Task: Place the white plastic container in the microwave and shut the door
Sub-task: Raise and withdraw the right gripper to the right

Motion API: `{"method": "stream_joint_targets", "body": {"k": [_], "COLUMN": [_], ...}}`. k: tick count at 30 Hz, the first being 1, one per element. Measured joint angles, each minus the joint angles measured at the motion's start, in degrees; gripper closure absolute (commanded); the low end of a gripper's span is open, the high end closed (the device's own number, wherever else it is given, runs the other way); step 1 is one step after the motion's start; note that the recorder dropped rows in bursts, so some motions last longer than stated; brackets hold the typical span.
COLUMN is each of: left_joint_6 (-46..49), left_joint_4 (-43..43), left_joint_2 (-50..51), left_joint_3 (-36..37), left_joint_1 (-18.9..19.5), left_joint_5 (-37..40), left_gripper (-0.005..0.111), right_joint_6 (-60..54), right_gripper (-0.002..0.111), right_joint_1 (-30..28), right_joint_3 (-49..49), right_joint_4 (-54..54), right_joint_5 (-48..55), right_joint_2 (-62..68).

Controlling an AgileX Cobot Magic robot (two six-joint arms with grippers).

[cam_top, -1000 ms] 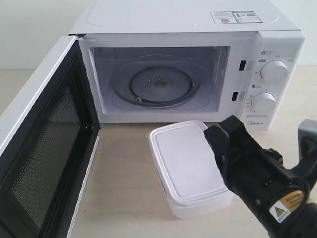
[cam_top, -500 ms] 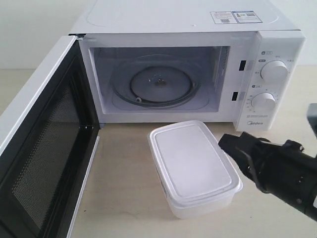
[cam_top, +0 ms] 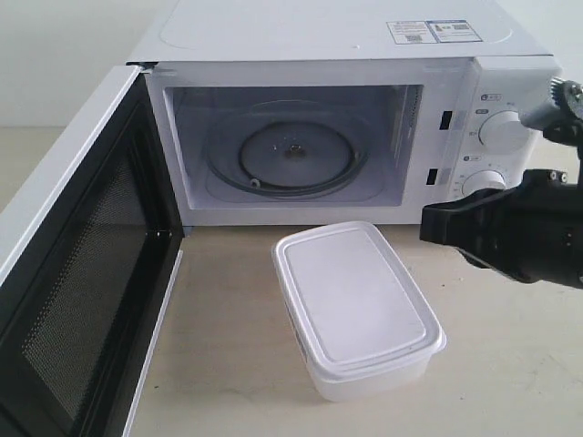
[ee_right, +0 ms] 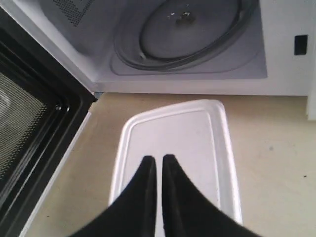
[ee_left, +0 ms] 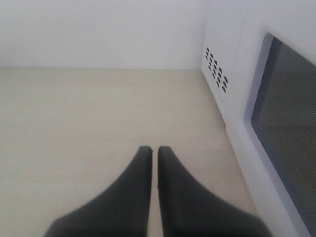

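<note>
one container, two empty tools, one open microwave

one white plastic container [cam_top: 355,309], lid on, sat on the bench [cam_top: 228,364] just in front of the microwave [cam_top: 346,32], outside the cavity. this was probably a staging spot from which a short carry forward would set it on the single glass turntable [cam_top: 291,155]. the one door [cam_top: 73,264] stood swung wide to the left, which left the cavity mouth free for loading. the right tool [ee_right: 158,159] hung clear of the container on its right, pointing across the lid, jaws drawn to a bare slit and holding nothing. it was judged unready to grasp until the jaws spread. the left tool [ee_left: 154,149], likewise pinched narrow and empty, hung low over bare bench beside the door's outer face, a sensible place from which to push the door to. two dials [cam_top: 504,130] sat on the control panel, the lower one partly hidden behind the right arm. counted: one container, one microwave, one door, one turntable, two dials, two tools.
</note>
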Motion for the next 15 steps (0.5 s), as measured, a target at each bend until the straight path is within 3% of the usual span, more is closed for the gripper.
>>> {"method": "stream_joint_targets", "body": {"k": [7,15], "left_joint_6": [0.0,0.0], "left_joint_4": [0.0,0.0], "left_joint_2": [0.0,0.0], "left_joint_3": [0.0,0.0], "left_joint_1": [0.0,0.0], "left_joint_5": [0.0,0.0], "left_gripper": [0.102,0.102], "right_joint_6": [17.9,27.2], "right_gripper": [0.108,0.108], "right_joint_1": [-3.6,-7.5], "right_joint_3": [-1.3,-5.1], "right_joint_4": [-23.4,-28.1], "right_joint_5": [-4.0,-17.8], "right_joint_2": [-0.1,-0.1]}}
